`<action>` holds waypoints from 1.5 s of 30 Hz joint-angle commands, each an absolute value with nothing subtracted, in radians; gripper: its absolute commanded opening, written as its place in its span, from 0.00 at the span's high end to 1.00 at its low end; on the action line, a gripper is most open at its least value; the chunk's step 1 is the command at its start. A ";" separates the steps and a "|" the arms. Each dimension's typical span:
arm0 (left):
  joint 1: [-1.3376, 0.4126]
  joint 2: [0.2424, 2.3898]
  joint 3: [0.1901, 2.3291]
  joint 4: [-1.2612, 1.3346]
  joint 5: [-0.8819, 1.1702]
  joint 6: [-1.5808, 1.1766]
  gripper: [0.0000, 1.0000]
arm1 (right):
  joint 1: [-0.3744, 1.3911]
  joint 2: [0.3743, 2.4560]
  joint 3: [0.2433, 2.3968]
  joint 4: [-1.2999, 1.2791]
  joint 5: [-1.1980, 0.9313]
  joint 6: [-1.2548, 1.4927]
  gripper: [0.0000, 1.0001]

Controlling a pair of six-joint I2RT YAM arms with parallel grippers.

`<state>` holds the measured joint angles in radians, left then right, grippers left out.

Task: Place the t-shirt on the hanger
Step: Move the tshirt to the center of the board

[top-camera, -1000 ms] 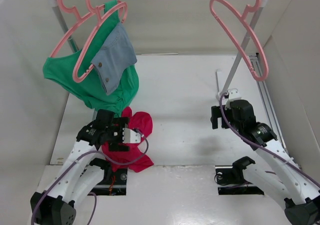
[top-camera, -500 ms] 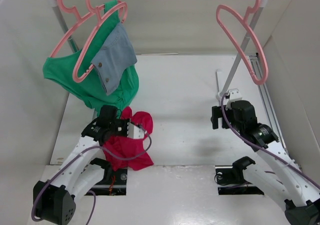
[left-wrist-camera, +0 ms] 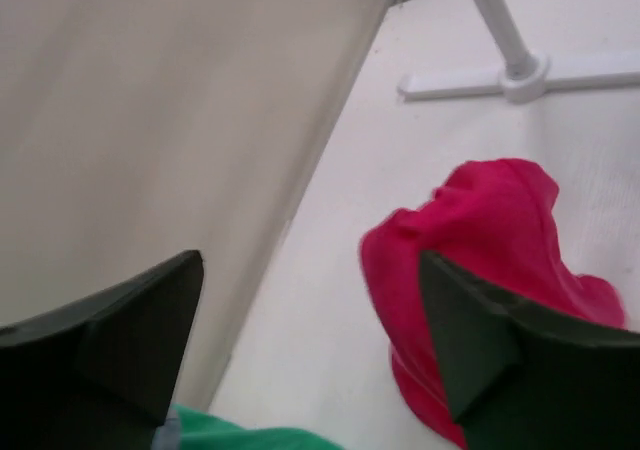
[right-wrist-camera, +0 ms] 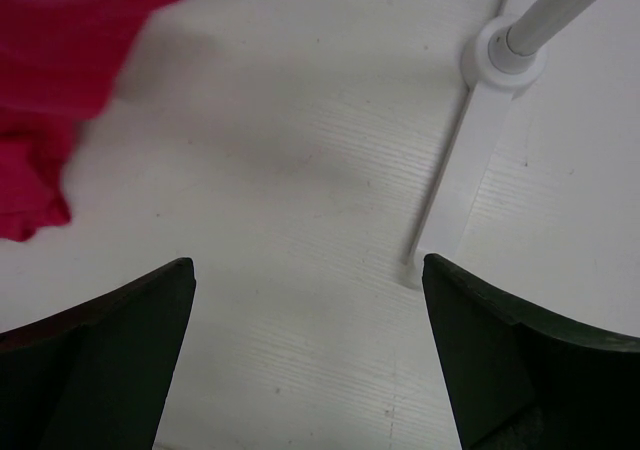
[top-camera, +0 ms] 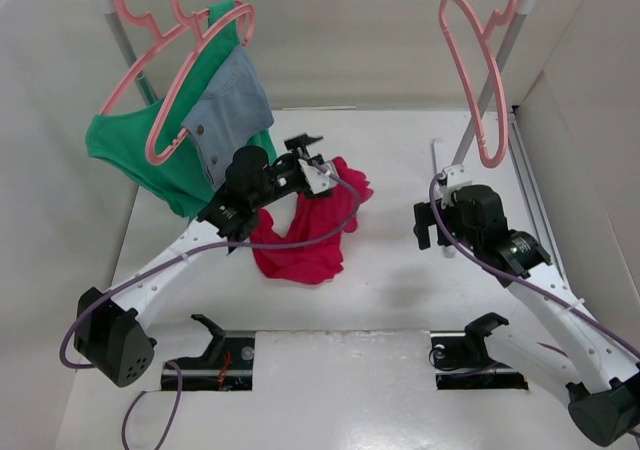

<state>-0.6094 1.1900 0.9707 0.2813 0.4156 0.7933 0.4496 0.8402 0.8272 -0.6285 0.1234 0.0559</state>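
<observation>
t-shirt (top-camera: 300,248) shifted up table (top-camera: 395,160) | left claw (left-wrist-camera: 310,262) parted, empty | right claw (right-wrist-camera: 310,262) wide, empty

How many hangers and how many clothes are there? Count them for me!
Hangers: 3 (empty hanger, two loaded hangers)
Clothes: 3 (red t-shirt, green garment, blue denim piece)
Total: 6
</observation>
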 commanded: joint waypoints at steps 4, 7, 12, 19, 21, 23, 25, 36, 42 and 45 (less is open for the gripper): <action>-0.609 1.138 0.954 0.177 0.479 0.743 0.00 | 0.476 0.847 0.862 -0.604 0.106 0.041 0.00; -0.609 1.100 0.904 0.134 0.407 0.724 0.00 | 0.476 0.847 0.853 -0.604 0.084 0.032 0.00; -0.609 1.071 0.793 -0.130 0.345 0.837 0.06 | 0.497 0.909 0.833 -0.525 0.028 0.032 0.00; -0.629 1.058 0.605 -0.215 0.394 0.988 0.00 | 0.543 1.172 0.880 -0.387 0.008 0.032 0.00; -0.629 1.058 0.572 -0.178 0.394 1.014 0.00 | 0.543 1.277 0.920 -0.377 0.008 0.032 0.00; -0.629 1.068 0.539 -0.123 0.394 1.028 0.00 | 0.543 1.340 0.945 -0.368 0.008 0.032 0.00; -0.629 1.078 0.523 -0.110 0.394 1.058 0.00 | 0.534 1.414 0.965 -0.359 0.018 0.032 0.00; -0.638 1.117 0.471 0.025 0.514 1.083 0.31 | 0.463 1.571 0.923 -0.219 -0.150 0.012 0.67; -0.647 1.137 0.471 0.061 0.503 1.072 1.00 | 0.463 1.542 0.914 -0.228 -0.178 -0.009 1.00; -0.647 1.137 0.497 0.020 0.479 1.063 1.00 | 0.454 1.479 0.888 -0.239 -0.178 -0.009 1.00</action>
